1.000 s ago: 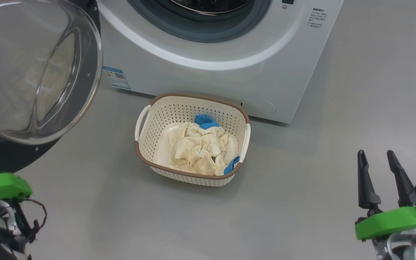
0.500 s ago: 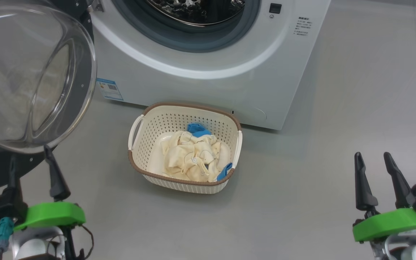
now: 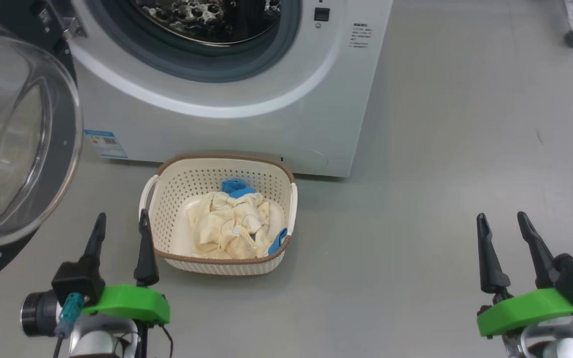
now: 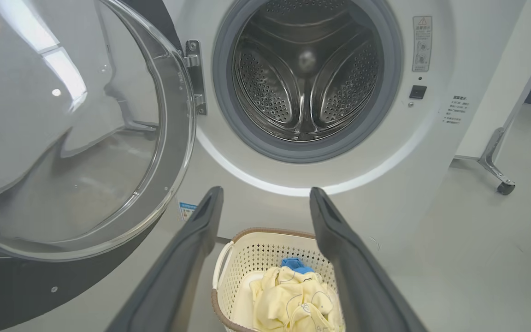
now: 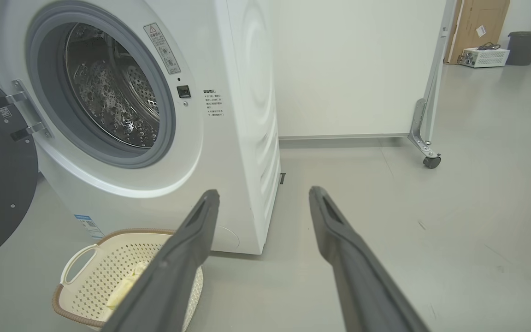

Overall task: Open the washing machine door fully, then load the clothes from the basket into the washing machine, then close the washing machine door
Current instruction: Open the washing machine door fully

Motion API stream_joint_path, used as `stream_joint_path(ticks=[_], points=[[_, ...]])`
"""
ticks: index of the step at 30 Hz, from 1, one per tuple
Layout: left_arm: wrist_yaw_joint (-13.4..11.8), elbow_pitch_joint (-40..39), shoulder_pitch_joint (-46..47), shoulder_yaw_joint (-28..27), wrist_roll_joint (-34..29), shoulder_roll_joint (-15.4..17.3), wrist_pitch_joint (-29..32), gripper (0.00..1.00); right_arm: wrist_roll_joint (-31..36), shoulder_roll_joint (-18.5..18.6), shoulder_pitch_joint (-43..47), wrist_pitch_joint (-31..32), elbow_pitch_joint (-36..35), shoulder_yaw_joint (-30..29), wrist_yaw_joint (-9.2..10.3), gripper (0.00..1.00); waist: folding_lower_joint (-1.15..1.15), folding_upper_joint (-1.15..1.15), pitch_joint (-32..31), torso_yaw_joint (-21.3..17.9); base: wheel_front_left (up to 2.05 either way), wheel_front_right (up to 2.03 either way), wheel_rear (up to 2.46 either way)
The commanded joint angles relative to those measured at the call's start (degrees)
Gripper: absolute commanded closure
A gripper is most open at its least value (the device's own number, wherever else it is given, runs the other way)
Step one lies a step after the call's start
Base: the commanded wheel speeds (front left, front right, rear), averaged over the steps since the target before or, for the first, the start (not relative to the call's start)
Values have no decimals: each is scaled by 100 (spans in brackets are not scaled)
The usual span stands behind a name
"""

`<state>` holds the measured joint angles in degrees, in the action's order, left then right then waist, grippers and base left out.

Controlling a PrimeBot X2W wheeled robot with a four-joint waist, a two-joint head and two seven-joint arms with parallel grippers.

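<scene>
The left gripper (image 3: 122,215) has its two dark fingers spread and holds nothing; it hovers well above the grey floor (image 3: 416,174). The basket (image 3: 227,158) sits on the floor just to this gripper's right. The basket's white side handle is well below and ahead of the nearer fingertip, not touching it. In the left wrist view the basket lies ahead and below, framed between the fingers. The clothes (image 3: 227,226) are heaped inside it: cream-yellow fabric with blue pieces (image 3: 237,188) at the far and right edges. Beyond the basket, straight ahead of the left gripper, stands the washing machine (image 3: 266,129), its steel drum (image 3: 207,20) exposed. The washing machine door (image 3: 8,134) is swung wide open to the gripper's left and above it, its glass bowl bulging outward. A blue label sticker (image 3: 105,144) marks the washer's lower front corner, ahead of the left gripper. The right gripper (image 3: 501,215) is also spread and empty. It is well apart from the basket, which lies off to its left, and it points past the washer's right side toward a wheeled stand (image 5: 424,138).
</scene>
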<state>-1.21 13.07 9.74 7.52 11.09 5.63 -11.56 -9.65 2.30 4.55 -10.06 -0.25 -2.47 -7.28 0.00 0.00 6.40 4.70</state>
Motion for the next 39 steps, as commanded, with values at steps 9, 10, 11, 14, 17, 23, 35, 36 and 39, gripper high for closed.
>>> stream_joint_path(ticks=[9, 10, 11, 14, 17, 23, 35, 36, 39], points=[[-54, 97, 315, -26, -36, -18, -18, 0, 135, 58, -166, 0, -195, 216, -21, 0, 0, 0, -81, -585, 0, 0, 0], [-65, 115, 315, -12, -41, -21, -21, 0, 138, 58, -161, 2, -200, 211, -21, 0, 0, 0, -89, -622, 0, 0, 0], [-76, 130, 314, -2, -41, -25, -24, 0, 139, 58, -155, 6, -205, 210, -21, 0, 0, 0, -96, -651, 0, 0, 0], [-119, 173, 295, 23, -45, -22, -25, 0, 138, 58, -124, 13, -206, 214, -21, 0, 0, 0, -133, -728, 0, 0, 0], [-148, 189, 265, 38, -50, -8, -22, 0, 137, 58, -98, 20, -201, 212, -21, 0, 0, 0, -166, -753, 0, 0, 0], [-183, 178, 231, 70, -62, 35, -34, 0, 129, 58, -65, 32, -221, 216, -21, 0, 0, 0, -188, -756, 0, 0, 0], [-235, 129, 218, 138, -49, 86, -11, 0, 105, 58, -74, 18, -230, 222, -21, 0, 0, 0, -145, -738, 0, 0, 0], [-242, 117, 214, 142, -49, 92, -4, 0, 104, 58, -73, 15, -226, 219, -21, 0, 0, 0, -144, -736, 0, 0, 0], [-275, 64, 193, 161, -51, 93, 17, 0, 103, 58, -74, 7, -210, 212, -21, 0, 0, 0, -140, -726, 0, 0, 0]])
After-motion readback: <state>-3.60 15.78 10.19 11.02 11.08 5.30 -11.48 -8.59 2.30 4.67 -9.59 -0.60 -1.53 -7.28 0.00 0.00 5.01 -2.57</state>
